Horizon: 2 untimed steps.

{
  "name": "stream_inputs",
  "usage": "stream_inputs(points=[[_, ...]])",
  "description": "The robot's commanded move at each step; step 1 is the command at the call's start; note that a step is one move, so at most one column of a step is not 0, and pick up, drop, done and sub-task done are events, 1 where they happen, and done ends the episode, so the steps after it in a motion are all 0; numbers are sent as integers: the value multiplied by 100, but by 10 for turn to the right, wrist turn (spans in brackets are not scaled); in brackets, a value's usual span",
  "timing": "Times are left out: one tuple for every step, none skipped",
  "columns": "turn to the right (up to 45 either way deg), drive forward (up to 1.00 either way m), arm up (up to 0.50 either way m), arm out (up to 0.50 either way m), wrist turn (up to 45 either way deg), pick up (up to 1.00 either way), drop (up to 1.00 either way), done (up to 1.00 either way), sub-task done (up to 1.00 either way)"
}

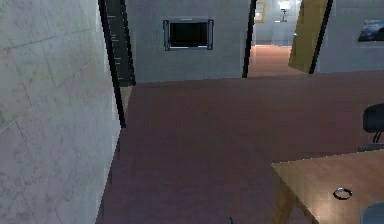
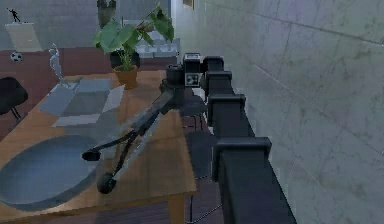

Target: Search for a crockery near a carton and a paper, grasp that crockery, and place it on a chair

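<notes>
Search looks finished: the gripper (image 2: pixel 95 169) reaches across the table (image 2: pixel 165 160), its tips at the right rim of a grey dish (image 2: pixel 45 175), likely the crockery, lying near left with an open carton just beyond. The grasp is unconfirmed, and the carry to the chair (image 2: pixel 10 95), far left, remains. I cannot tell the jaws' state, any hold or any contact; the picture's left edge cuts off the dish
</notes>
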Motion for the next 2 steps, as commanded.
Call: stream_inputs(points=[[0,0,0,-32,0,0,0,0,0],[-90,0,0,0,0,0,0,0,0]])
